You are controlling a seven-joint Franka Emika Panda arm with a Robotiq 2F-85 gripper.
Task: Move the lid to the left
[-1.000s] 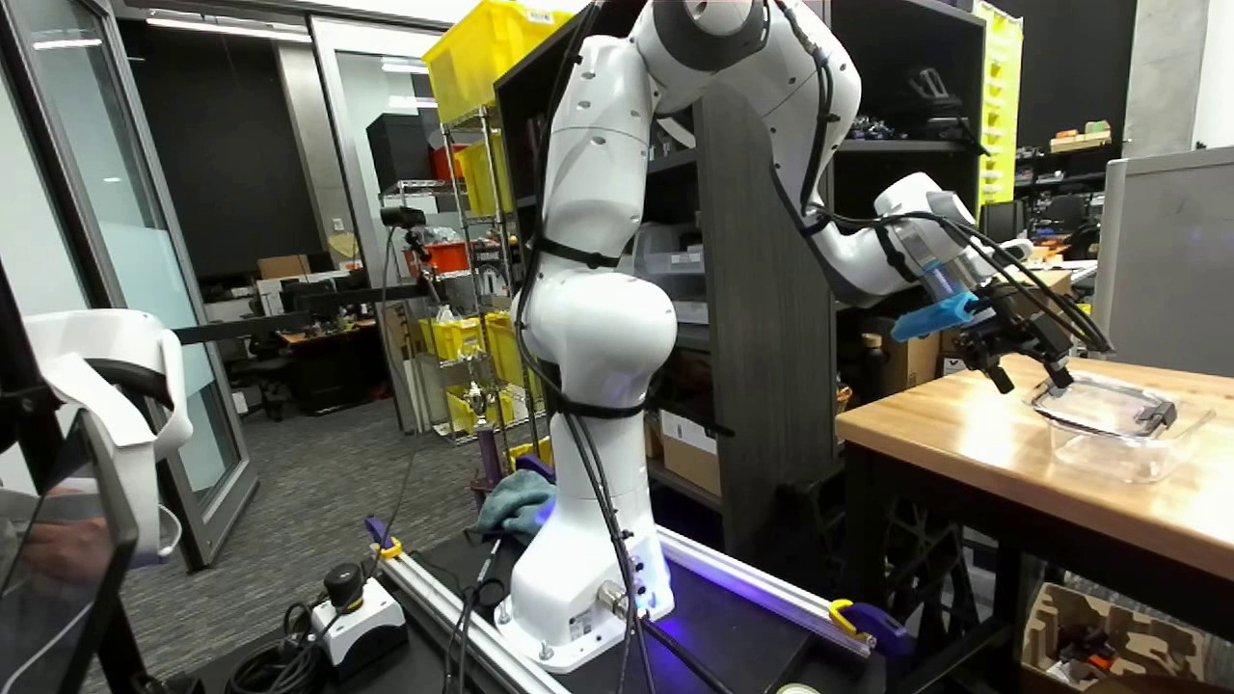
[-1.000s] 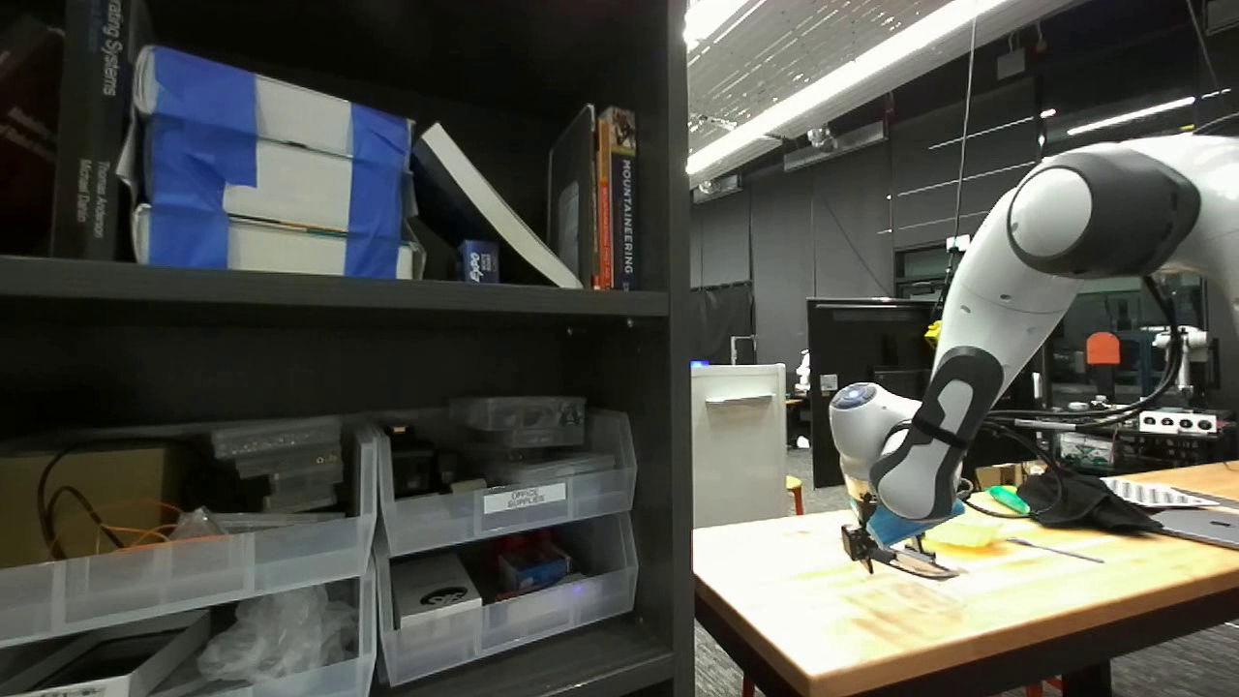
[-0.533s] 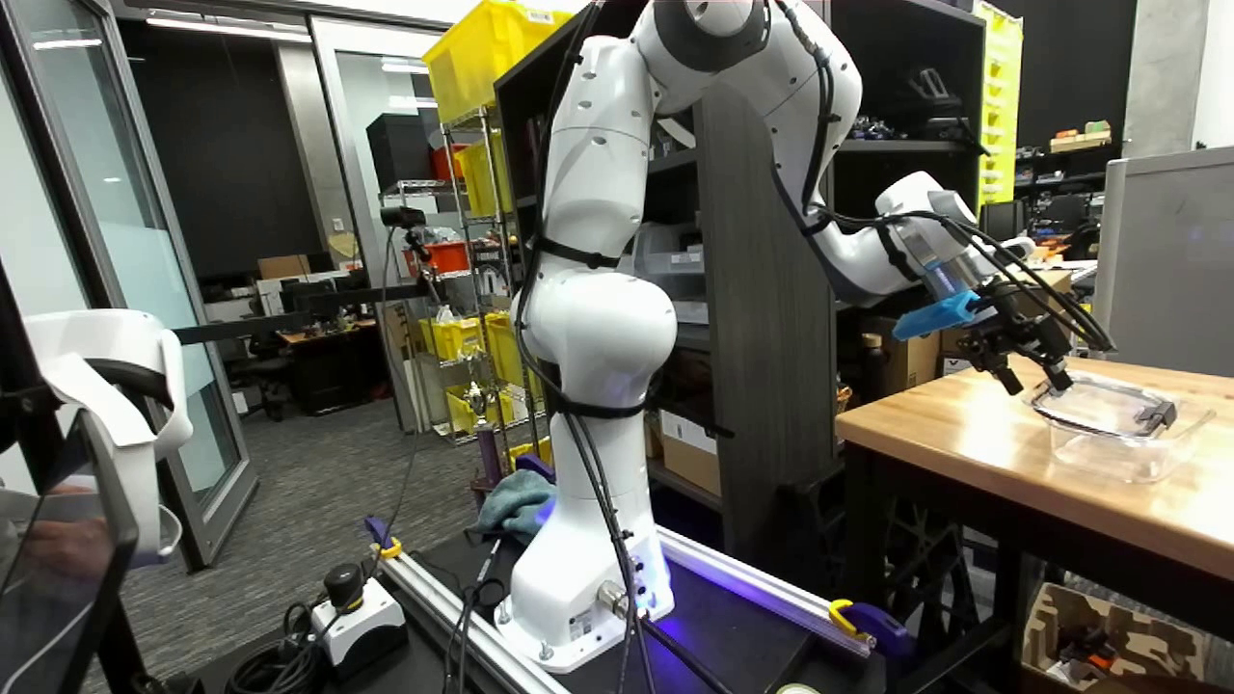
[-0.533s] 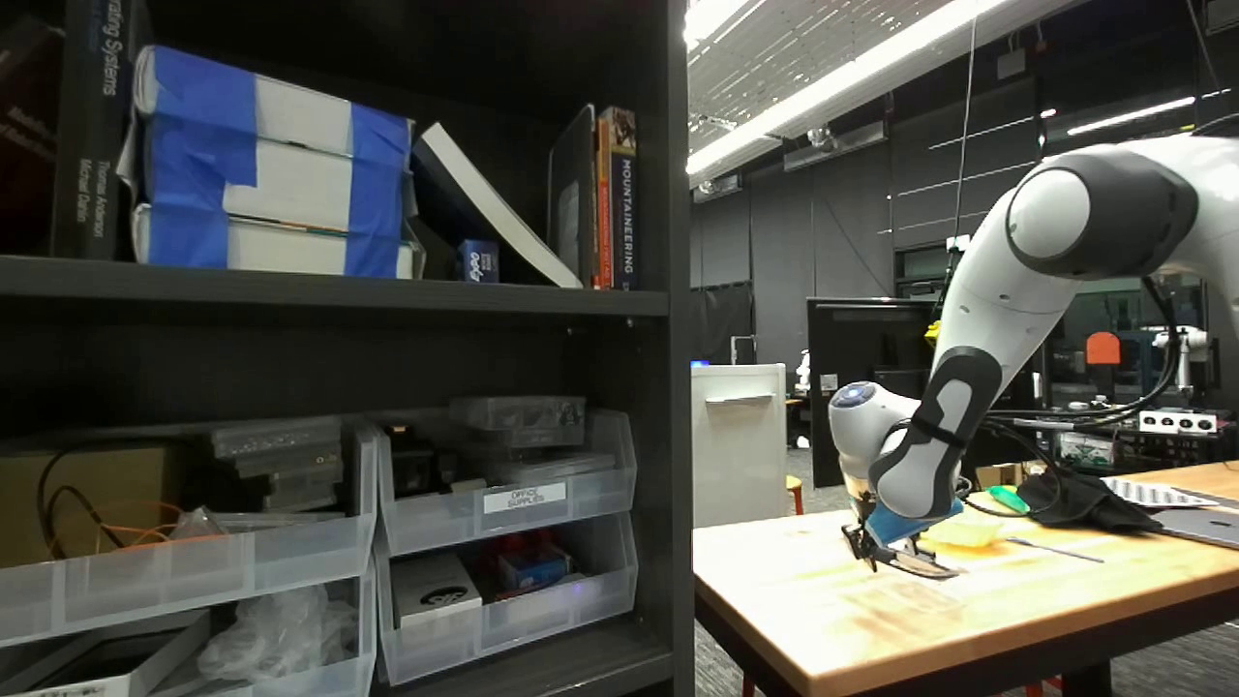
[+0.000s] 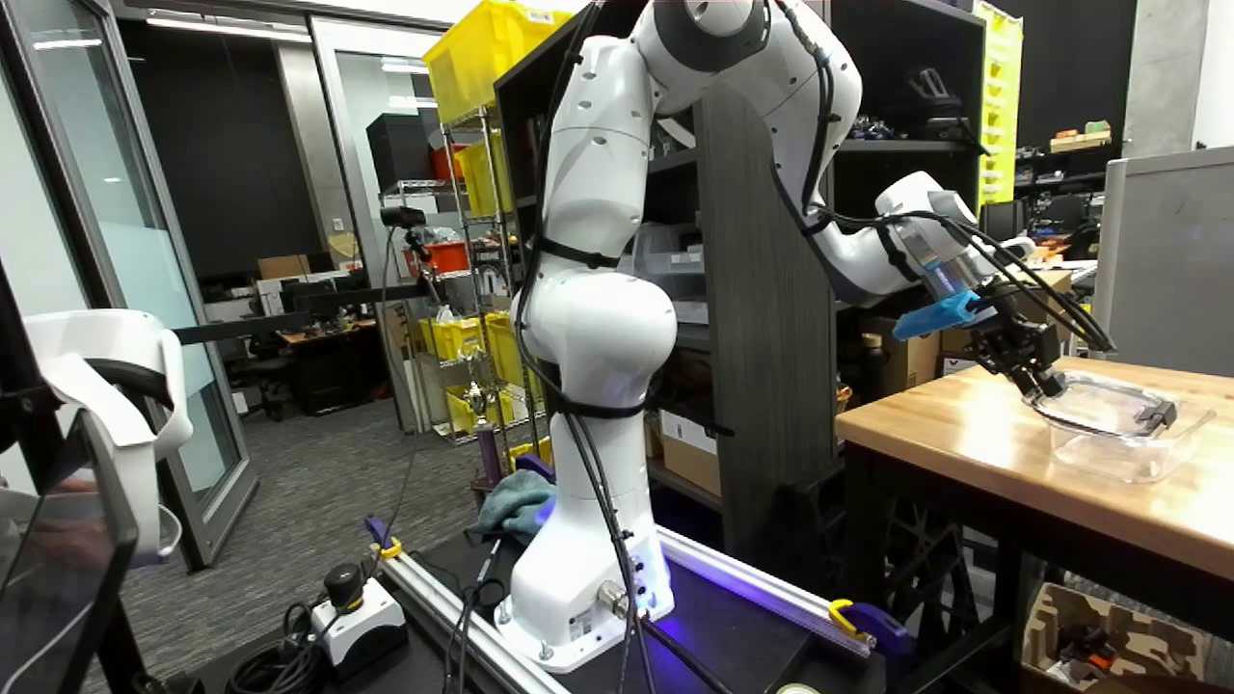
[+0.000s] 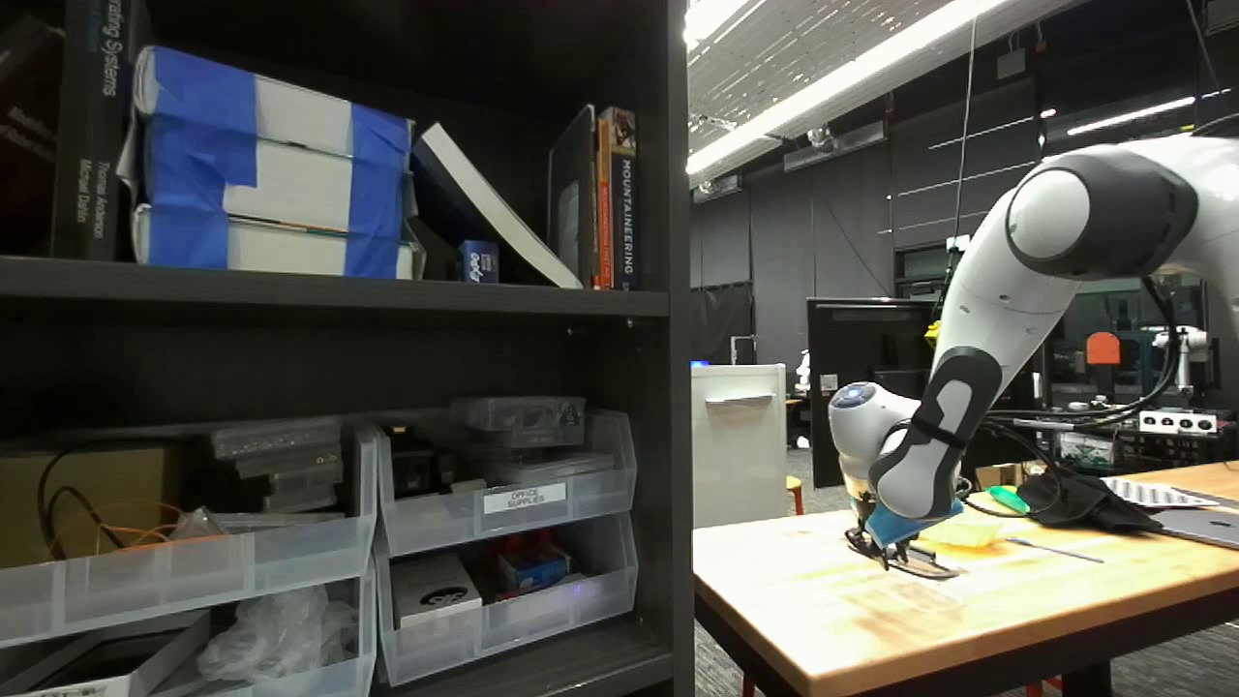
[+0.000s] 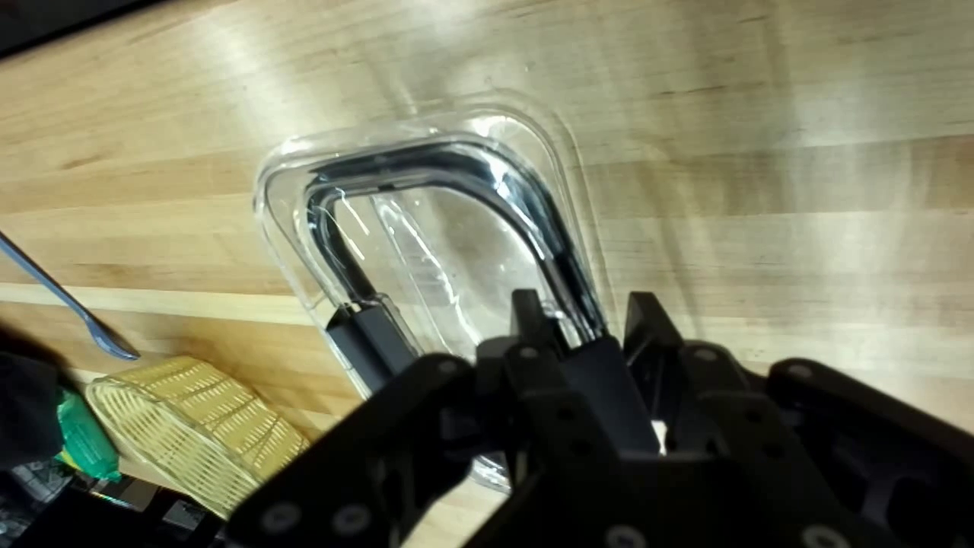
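The see-through lid (image 7: 449,251), with its dark rim and two black clips, rests on top of the clear plastic box (image 5: 1128,465). In an exterior view the lid (image 5: 1109,410) sits at the right, on the wooden table. My gripper (image 7: 587,308) has its fingers on either side of the nearer black clip (image 7: 609,388), apparently touching it. From outside, the gripper (image 5: 1039,387) reaches down to the lid's near edge with its fingers drawn together there. The gripper's body hides the lower part of lid and box in the wrist view.
A woven basket (image 7: 198,426), a grey utensil (image 7: 65,297) and a green packet (image 7: 85,438) lie beside the box on the table (image 7: 723,251). Farther off are a black cloth (image 6: 1074,503) and a laptop (image 6: 1210,526). A dark shelf (image 5: 762,289) stands behind the arm.
The fingers have come together from wide apart onto the lid's near edge. Arm, lid and box have kept their places.
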